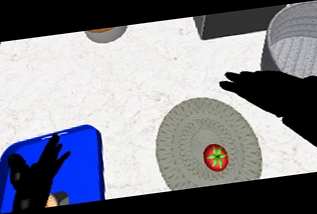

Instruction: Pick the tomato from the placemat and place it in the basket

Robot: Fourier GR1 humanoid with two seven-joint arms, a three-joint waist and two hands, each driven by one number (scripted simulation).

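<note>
A red tomato (216,157) with a green stem lies on the round grey woven placemat (193,124), toward its lower right part. The grey basket (309,41) stands at the upper right of the counter. My right hand (278,88) hovers between the placemat and the basket, fingers straight and pointing up-left, holding nothing; it is up and to the right of the tomato and apart from it. My left hand (36,170) rests open, fingers up, over the blue tray at the lower left.
A blue tray (86,159) lies at the lower left with a small orange-brown item (55,200) on it near my left hand. A grey bowl (105,34) sits at the counter's far edge. A dark box (232,22) stands beside the basket.
</note>
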